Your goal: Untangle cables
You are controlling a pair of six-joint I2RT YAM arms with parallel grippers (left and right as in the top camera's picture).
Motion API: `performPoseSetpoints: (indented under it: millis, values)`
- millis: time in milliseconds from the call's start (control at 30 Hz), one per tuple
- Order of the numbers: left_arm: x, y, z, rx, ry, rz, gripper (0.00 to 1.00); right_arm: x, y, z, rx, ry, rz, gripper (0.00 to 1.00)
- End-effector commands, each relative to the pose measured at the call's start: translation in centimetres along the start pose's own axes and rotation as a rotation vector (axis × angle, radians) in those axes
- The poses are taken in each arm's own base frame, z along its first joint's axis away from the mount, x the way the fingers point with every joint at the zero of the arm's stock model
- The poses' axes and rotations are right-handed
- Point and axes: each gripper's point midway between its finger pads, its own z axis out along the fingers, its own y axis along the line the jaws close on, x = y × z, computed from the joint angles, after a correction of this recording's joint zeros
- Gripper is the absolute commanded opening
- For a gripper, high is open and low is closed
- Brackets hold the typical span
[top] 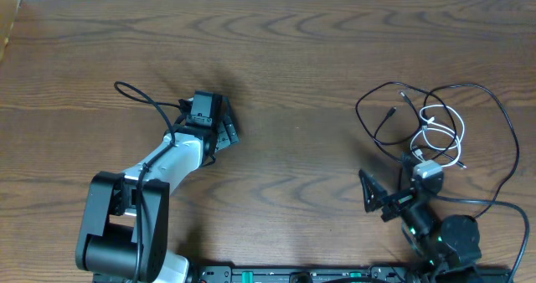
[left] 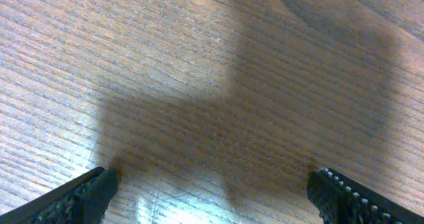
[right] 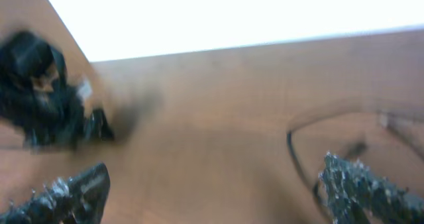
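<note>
Wood-grain tabletop [top: 293, 48] fills every view, with a white strip along its far edge. Left gripper [top: 224, 132] is at centre-left over bare wood. Its jaws are spread wide with nothing between them, and its wrist view shows only grain and shadow. Right gripper [top: 377, 201] sits at front right, pointing left, jaws likewise released and empty. Black cable [top: 512, 141] lies in loose loops on the right side of the table, just beyond the right gripper. White cable [top: 459, 136] is coiled within those loops, crossing the black one. Right wrist view is blurred; contact cannot be judged there.
</note>
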Motion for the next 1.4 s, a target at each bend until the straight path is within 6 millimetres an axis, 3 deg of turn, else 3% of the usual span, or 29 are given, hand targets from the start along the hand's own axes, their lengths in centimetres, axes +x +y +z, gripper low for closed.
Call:
performPoseSetpoints:
  millis: [0,867,933,1100,1367]
  values:
    - [3.7,0.9,1.7,-0.008,0.126,-0.013,0.98,0.0,-0.7,0.6,0.005,-0.07,-0.021,0.99]
    - [3.7,0.9,1.7,-0.008,0.126,-0.013,0.98,-0.2,-1.5,0.6,0.034,-0.082,-0.019,0.99]
    - [3.7,0.9,1.7,-0.008,0.126,-0.013,0.98,-0.8,-1.3,0.5,0.027,-0.105,-0.025,0.99]
    - [3.7,0.9,1.7,-0.008,0.126,-0.013,0.98,-5.0,-0.1,-0.3,-0.014,-0.281,-0.07,0.99]
    - [3.7,0.9,1.7,-0.008,0.126,-0.013,0.98,-4.4,-0.9,-0.2,0.017,-0.255,-0.062,0.99]
